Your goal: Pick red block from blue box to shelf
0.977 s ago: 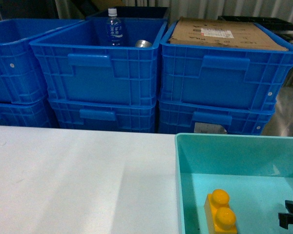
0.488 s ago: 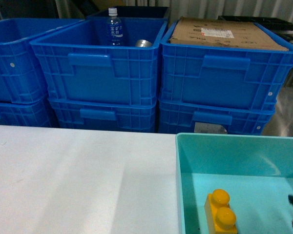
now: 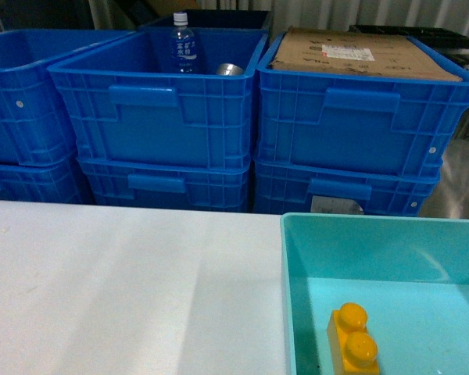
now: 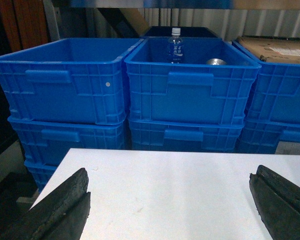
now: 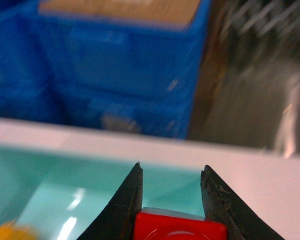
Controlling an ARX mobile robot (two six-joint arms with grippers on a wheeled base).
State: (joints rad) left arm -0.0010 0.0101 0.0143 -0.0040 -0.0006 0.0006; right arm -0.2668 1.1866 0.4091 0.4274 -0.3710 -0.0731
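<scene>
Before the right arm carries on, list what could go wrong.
The right pincer holds the red block between its jaws; how secure that grip is cannot be judged, so a fast swing might shake it loose, perhaps back into the blue box by the yellow brick. The blurred right wrist view makes clearance from the blue crates hard to judge.

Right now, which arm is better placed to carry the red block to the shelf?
The right. The right gripper already has the red block between its fingers above the blue box. The left gripper hangs open and empty over the white table.
</scene>
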